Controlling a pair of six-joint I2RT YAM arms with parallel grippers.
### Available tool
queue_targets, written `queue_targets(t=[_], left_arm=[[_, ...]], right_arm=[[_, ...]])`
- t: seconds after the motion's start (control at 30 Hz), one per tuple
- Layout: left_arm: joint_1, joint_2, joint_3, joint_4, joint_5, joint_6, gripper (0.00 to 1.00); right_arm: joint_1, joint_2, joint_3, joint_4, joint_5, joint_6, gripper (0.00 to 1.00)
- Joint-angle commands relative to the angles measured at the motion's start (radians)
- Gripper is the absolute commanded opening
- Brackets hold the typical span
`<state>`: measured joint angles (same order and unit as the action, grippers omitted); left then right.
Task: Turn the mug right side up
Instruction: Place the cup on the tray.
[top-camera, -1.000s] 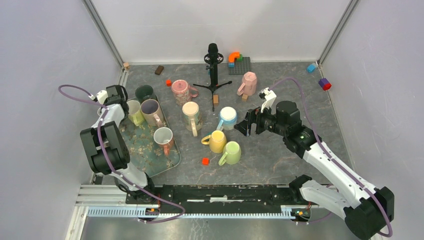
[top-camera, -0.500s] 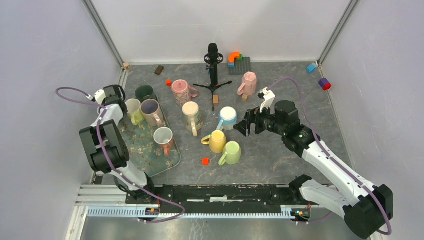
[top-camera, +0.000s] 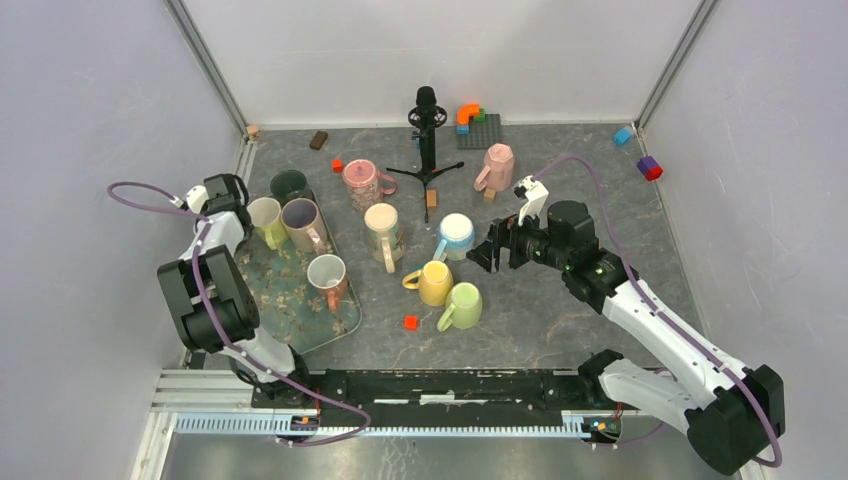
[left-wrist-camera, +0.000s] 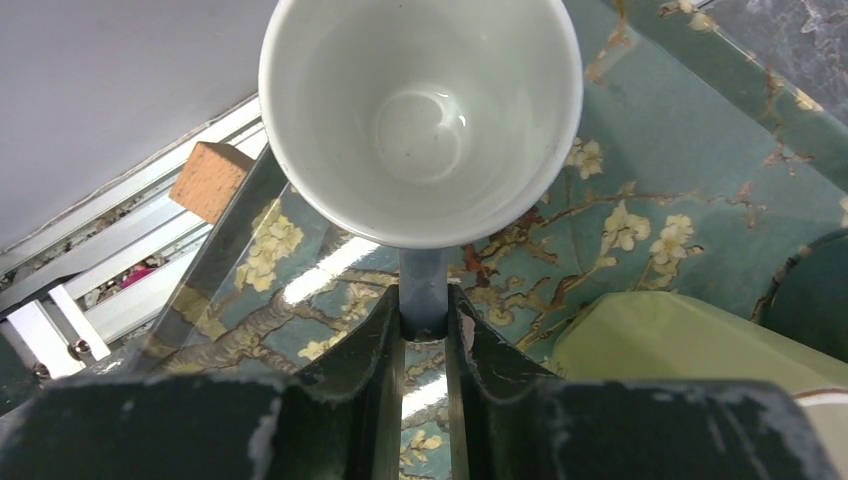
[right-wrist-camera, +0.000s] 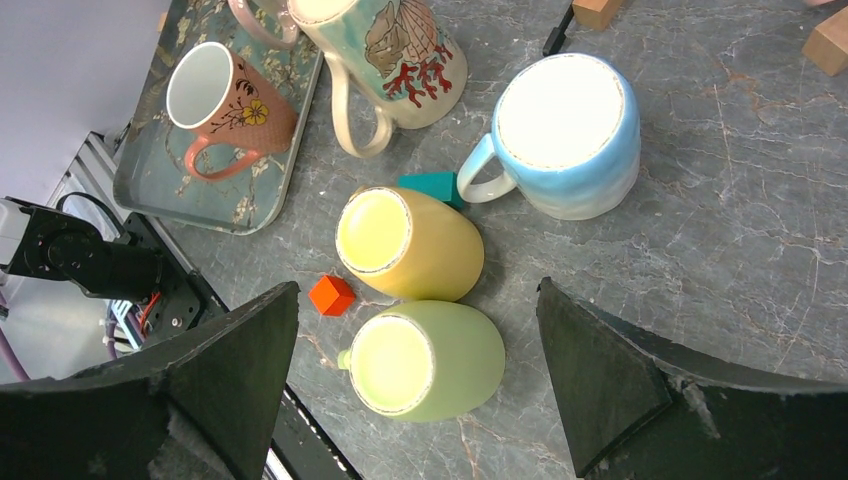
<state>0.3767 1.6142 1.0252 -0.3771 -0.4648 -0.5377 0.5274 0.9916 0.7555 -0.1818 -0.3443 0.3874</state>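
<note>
Left gripper (left-wrist-camera: 425, 305) pinches the cream mug (left-wrist-camera: 420, 110) by its handle over the tray (left-wrist-camera: 690, 160), far left. Narrow hold, so it may swivel or knock the green mug (left-wrist-camera: 680, 345). Right gripper (right-wrist-camera: 417, 290) spread over the counter (right-wrist-camera: 740, 260).

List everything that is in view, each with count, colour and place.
table: 1, grey, below all
tray: 1, teal floral, left
tray mugs: 4, lime, dark green, brown, salmon; on tray
held mug: 1, white inside, tray's far-left corner
table mugs: 6, two pink, cream, blue, yellow, green; centre, last three upside down
stand: 1, black, back centre
baseplate: 1, grey, back, bricks on it
blocks: at least 9, wood, brown, red, teal, blue, purple; scattered
arms: 2, black and white, near edge
left claw: 1, black, shut on held mug's handle
right claw: 1, black, open, beside blue mug
</note>
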Motion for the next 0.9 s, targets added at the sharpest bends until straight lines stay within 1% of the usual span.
queue_targets(t=[0.0, 0.17, 0.63, 0.73, 0.87], left_arm=[[0.02, -0.062, 0.009, 0.004, -0.024, -0.02, 0.02], [0.032, -0.083, -0.026, 0.043, 0.03, 0.021, 0.02], [0.034, -0.058, -0.044, 0.056, 0.052, 0.058, 0.03], [0.036, -0.043, -0.033, 0.047, 0.049, 0.055, 0.18], [0.035, -0.037, -0.034, 0.049, 0.046, 0.056, 0.28]], right_arm=[[-0.002, -0.014, -0.007, 0.037, -0.018, -0.011, 0.93], [-0.002, -0.024, -0.005, 0.034, -0.021, -0.004, 0.93], [-0.002, -0.051, -0.014, 0.018, -0.015, -0.008, 0.93], [-0.002, -0.054, -0.018, 0.021, -0.015, -0.008, 0.93], [-0.002, -0.051, -0.01, 0.017, -0.017, -0.011, 0.94]])
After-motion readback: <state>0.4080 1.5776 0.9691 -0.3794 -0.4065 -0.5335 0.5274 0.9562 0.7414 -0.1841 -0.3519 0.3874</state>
